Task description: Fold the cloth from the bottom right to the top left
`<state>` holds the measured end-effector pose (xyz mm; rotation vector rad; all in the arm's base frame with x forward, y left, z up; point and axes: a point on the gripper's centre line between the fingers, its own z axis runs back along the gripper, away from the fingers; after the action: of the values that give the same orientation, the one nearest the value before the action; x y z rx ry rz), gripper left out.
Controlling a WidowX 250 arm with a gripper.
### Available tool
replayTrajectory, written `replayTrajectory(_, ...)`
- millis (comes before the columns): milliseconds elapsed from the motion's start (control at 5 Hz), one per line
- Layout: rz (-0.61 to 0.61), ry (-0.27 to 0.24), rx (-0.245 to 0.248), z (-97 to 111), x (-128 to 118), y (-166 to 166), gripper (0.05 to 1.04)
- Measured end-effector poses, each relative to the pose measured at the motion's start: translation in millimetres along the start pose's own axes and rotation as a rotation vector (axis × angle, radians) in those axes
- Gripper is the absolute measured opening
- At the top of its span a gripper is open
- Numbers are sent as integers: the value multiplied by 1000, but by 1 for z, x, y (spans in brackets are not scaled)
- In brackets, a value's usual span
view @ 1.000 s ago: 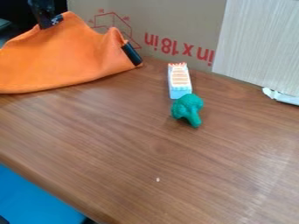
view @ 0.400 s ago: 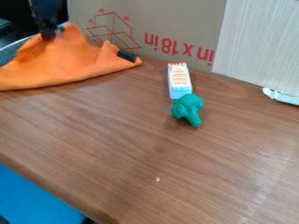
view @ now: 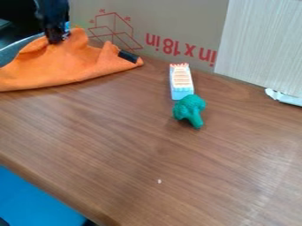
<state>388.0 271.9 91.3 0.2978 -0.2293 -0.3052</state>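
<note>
The black gripper (view: 56, 39) hangs at the upper left, its tip against the upper edge of the orange cloth (view: 65, 66). Whether it holds the fabric cannot be made out. The cloth lies bunched and folded over at the left of the table, its lower edge running from the left side of the view to a corner near the cardboard. A small dark tag sits near its right corner, beside a raised crease.
A green toy broccoli (view: 189, 110) lies at the middle of the table (view: 147, 150), just in front of a white and orange box (view: 181, 81). Cardboard (view: 171, 26) and a pale ridged panel (view: 262, 44) stand along the back.
The gripper has come down and slightly right. The cloth's raised part has sunk and slumped lower, and its dark tag has tipped flatter.
</note>
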Motion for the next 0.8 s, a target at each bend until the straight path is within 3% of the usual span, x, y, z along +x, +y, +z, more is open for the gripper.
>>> replayTrajectory(200, 0, -6, 5, -1, 1, -1, 762)
replayTrajectory(400, 13, -25, 13, 0, 2, -1, 993)
replayTrajectory(800, 42, -134, 13, 43, 0, 4, 1001)
